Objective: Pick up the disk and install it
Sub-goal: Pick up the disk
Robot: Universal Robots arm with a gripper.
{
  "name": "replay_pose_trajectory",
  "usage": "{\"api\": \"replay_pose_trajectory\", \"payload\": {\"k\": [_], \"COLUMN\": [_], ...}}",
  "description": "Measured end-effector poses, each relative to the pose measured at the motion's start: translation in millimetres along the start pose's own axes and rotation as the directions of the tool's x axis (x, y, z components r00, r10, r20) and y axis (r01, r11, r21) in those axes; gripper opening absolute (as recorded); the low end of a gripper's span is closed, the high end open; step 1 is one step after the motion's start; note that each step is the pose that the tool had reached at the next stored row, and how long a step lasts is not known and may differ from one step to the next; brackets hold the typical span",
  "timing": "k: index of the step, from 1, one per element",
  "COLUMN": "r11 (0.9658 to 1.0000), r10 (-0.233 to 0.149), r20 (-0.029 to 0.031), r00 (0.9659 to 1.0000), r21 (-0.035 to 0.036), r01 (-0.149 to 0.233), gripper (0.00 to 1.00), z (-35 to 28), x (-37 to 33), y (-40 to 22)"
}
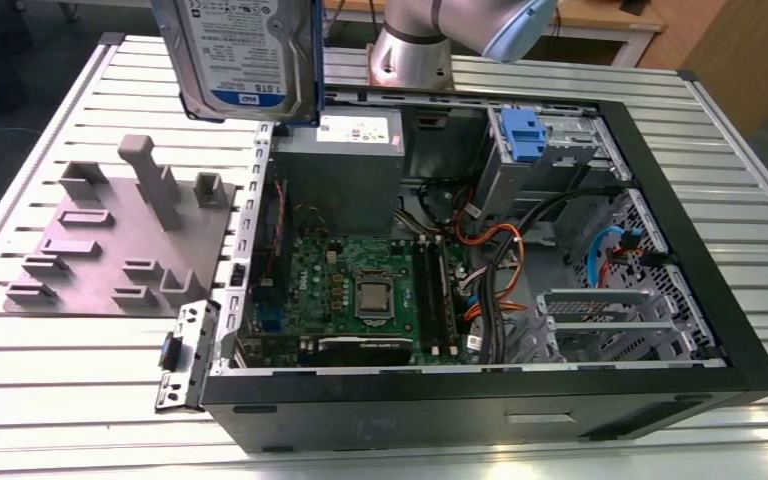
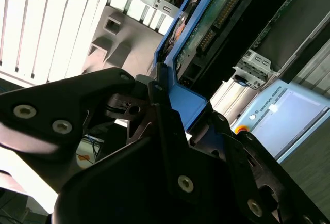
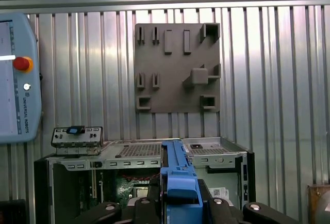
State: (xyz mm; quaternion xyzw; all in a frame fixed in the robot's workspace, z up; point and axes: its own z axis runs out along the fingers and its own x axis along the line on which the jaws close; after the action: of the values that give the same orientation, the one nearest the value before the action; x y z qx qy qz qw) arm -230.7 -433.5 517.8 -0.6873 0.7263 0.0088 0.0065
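Note:
The disk [image 1: 244,55], silver with a white-and-blue label and blue side rails, hangs upright high over the exterior view's left rear corner of the open computer case [image 1: 704,250]. In the second wrist view my gripper [image 2: 172,110] is shut on the disk's blue rail [image 2: 188,97], and the drive's green circuit-board side [image 2: 216,17] stretches away from the black fingers [image 2: 160,105]. The first wrist view looks down along the blue rail [image 3: 178,175] held in my gripper [image 3: 179,201], with the case [image 3: 77,164] below.
A grey fixture plate [image 1: 104,240] with upright pegs lies on the slatted table [image 1: 37,380] at the exterior view's left of the case. Inside the case are a grey power supply [image 1: 344,150], the motherboard [image 1: 357,290], cables and a drive bay with a blue latch [image 1: 524,135]. The arm's base [image 1: 411,50] stands behind. A teach pendant [image 3: 15,79] lies on the table.

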Motion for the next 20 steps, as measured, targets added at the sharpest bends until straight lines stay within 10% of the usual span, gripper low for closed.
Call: {"api": "replay_pose_trajectory", "payload": {"k": [20], "r11": [1.0], "r10": [0.0], "r20": [0.0], "r00": [1.0], "r21": [0.0], "r01": [0.0], "gripper": [0.36], "z": [0.0], "x": [-0.1], "y": [-2.5]}}
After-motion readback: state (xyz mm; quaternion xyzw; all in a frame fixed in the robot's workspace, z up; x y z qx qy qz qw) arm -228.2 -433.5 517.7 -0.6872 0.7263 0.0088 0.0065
